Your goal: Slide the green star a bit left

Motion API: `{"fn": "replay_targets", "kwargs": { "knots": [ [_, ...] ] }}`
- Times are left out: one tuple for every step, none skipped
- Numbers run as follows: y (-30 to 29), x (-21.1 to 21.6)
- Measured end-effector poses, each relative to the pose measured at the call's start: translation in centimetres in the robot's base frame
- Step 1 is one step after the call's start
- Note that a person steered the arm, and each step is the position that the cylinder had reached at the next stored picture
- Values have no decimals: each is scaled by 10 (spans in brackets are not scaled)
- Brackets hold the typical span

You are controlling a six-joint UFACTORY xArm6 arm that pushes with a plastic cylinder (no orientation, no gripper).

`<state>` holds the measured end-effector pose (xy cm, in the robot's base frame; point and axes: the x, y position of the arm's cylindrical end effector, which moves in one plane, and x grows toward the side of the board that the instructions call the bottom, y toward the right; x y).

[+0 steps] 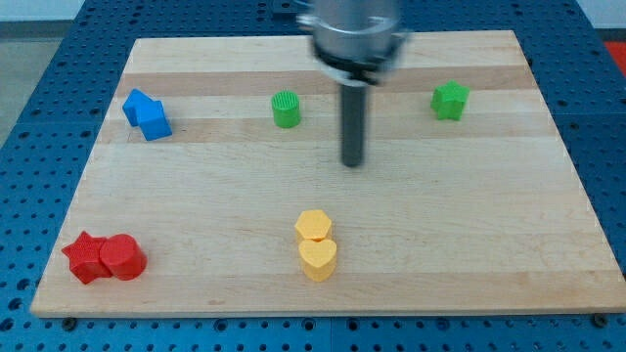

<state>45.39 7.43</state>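
The green star [450,100] sits on the wooden board [469,235] near the view's top right. My tip [352,163] is down on the board, left of and a little below the star, well apart from it. A green cylinder [286,109] stands to the left of my tip, slightly higher in the view. The rod's upper part is blurred.
A blue block [147,113] lies at the upper left. A red star [86,257] touches a red round block [122,257] at the lower left. A yellow hexagon [313,226] touches a yellow heart [317,259] at the bottom middle. A blue perforated table surrounds the board.
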Motion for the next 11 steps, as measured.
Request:
{"fn": "replay_targets", "kwargs": {
  "knots": [
    [115,26],
    [224,28],
    [264,-5],
    [230,-99],
    [201,-133],
    [173,-133],
    [150,-132],
    [138,-123],
    [130,-121],
    [117,-111],
    [104,-106]
  ]
}}
